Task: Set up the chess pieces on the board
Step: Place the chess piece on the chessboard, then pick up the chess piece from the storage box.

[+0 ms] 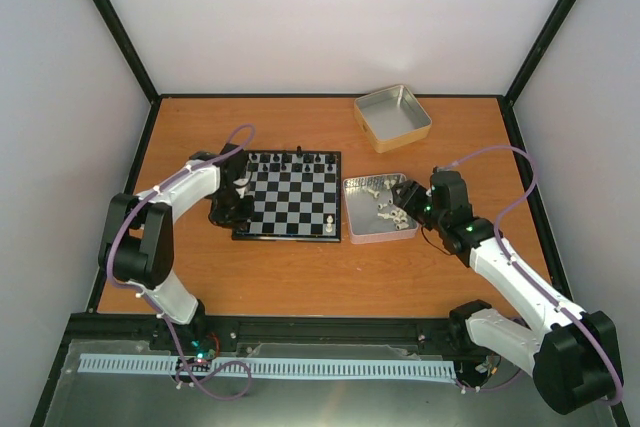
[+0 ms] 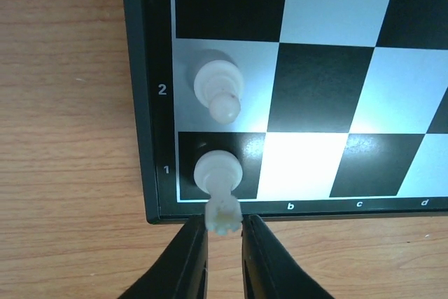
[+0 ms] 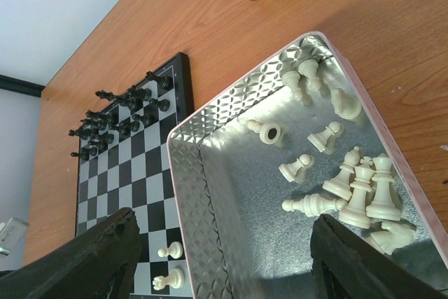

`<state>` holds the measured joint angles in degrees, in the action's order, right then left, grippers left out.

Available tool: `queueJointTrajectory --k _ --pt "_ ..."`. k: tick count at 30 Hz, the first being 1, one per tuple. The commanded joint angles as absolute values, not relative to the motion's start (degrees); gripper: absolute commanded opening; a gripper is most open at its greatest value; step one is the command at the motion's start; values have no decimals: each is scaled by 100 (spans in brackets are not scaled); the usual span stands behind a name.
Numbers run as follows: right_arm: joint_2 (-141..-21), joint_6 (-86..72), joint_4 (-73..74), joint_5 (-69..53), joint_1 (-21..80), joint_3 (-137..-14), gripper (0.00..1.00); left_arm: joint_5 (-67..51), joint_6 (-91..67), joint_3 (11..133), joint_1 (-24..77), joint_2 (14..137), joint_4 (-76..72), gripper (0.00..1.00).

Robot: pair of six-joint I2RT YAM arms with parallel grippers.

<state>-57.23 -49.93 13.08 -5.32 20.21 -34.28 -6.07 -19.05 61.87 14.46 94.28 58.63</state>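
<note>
My left gripper (image 2: 224, 223) is pinched on the top of a white rook (image 2: 218, 170) that stands on the a1 corner of the board (image 2: 329, 33). A pawn (image 2: 219, 89) stands just ahead of it on a2. My right gripper (image 3: 227, 218) hangs over the tin (image 3: 210, 173) with its fingers spread wide, holding nothing.

I judge the job to be early. The black pieces (image 3: 119, 113) fill the far two rows. On the near side I see only four white pieces: the rook, the pawn, and two more (image 3: 169, 250) at the opposite near corner. About a dozen white pieces (image 3: 360, 194) lie or stand jumbled in the tin, just beside the board. The rest of my two near rows are bare, so most of the white side is left to place.
</note>
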Motion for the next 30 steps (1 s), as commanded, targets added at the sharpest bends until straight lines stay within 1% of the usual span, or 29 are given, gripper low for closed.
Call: queueJointTrajectory --k 1,5,10,14,17,19,24,26,28,30 --pt "-5615 -4931 1177 -449 1967 -3388 67 -509 -1900 6386 1391 9409 5921 17" --pt "-5612 -4909 1207 -431 1969 -3418 67 -563 -1916 6310 1389 9409 5888 19" --pt "-5594 -4881 1249 -397 1969 -3455 67 -445 -1941 6350 1389 9298 5938 25" --pt "-5633 -4599 1460 -314 1969 -3624 67 -291 -2022 6615 1388 8951 6075 30" --pt "-5810 -4064 1676 -369 1969 -3853 67 -163 -2082 6717 1389 8503 5973 35" --pt "-6130 -3687 1942 -347 1969 -4078 66 -245 -2065 6611 1389 8115 5658 39" --pt "-6958 -3061 2499 -176 1971 -4616 63 -893 -1904 6008 1393 7038 4248 42" --pt "-7259 -2971 2628 -120 1984 -4788 62 -960 -1849 5697 1390 6651 3578 43" --pt "-7534 -2894 2712 -41 2013 -4938 60 -965 -1816 5396 1390 6317 3078 48" --pt "-7827 -2843 2820 159 2074 -5161 57 -1002 -1821 5115 1395 6038 2628 49"
